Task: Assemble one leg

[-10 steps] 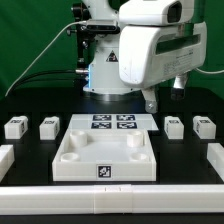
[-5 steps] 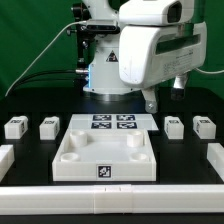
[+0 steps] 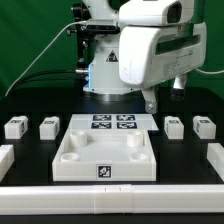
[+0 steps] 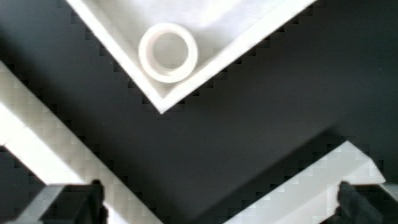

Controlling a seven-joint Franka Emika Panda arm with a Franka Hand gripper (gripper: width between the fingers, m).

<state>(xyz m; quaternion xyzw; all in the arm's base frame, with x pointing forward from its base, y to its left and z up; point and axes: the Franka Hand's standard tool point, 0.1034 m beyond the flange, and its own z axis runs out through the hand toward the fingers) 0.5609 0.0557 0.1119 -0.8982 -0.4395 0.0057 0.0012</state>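
Note:
Four legs, small white blocks with tags, stand in a row on the black table: two at the exterior view's left (image 3: 14,127) (image 3: 48,127) and two at its right (image 3: 175,126) (image 3: 204,127). My gripper (image 3: 150,103) hangs above the table in front of the row, right of the middle, touching nothing. In the wrist view the gripper (image 4: 217,206) is open and empty, with its dark fingertips (image 4: 71,205) far apart. Beyond them shows a corner of the large white square piece (image 4: 178,85) with a round recess. No leg shows in the wrist view.
The large white square piece (image 3: 105,160) with round corner recesses lies in the front middle. The marker board (image 3: 112,123) lies just behind it. Low white walls border the table at the left (image 3: 5,156), right (image 3: 216,156) and front (image 3: 110,196).

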